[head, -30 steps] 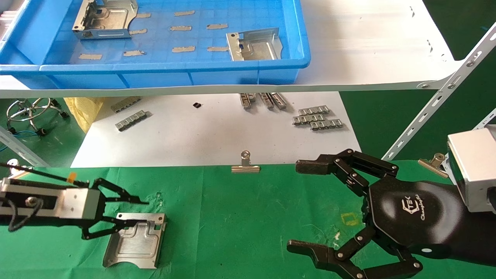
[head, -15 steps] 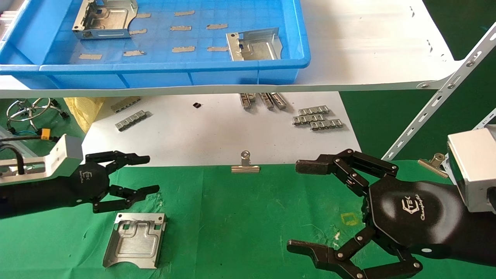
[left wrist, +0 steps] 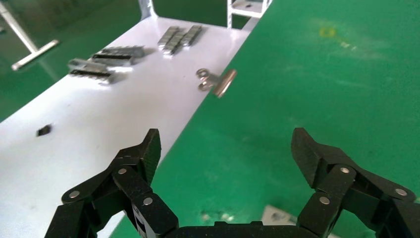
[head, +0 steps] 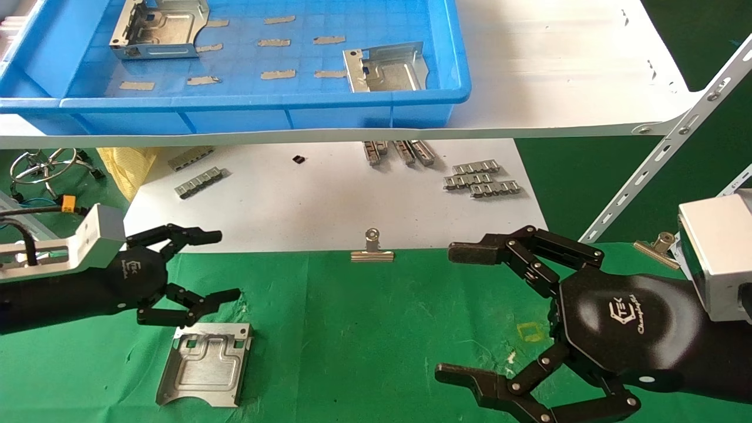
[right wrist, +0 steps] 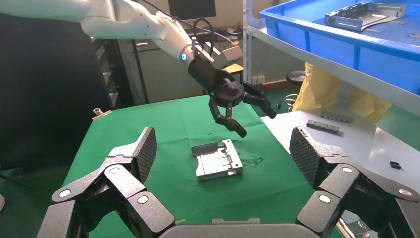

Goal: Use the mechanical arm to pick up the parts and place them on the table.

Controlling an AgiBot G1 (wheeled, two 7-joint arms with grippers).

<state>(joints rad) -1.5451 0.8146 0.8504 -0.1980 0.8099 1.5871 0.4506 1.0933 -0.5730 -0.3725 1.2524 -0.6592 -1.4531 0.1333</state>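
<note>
One stamped metal part (head: 204,363) lies flat on the green cloth table (head: 364,329) at the near left, its flanged edge towards the white board (head: 305,200). The left gripper (head: 200,267) hangs well above and beyond that edge, fingers spread and holding nothing; the right wrist view shows clear air between its fingertips and the plate. Two more parts sit in the blue tray (head: 264,106) on the far shelf, one at its far left (head: 158,28) and one towards its right end (head: 386,67). The right gripper (head: 464,311) hovers spread and empty over the near right of the cloth, apparently idle.

Risks, as I judge them: the lowest left finger is well above the placed plate, so only a large downward drift could nudge or skate it across the wrinkled cloth. Reaching for the tray means clearing the shelf lip and the tray wall; too low a path would strike them. The thin, glossy plates lie flat on the tray floor, so fingers may slip off an edge rather than get under it
</note>
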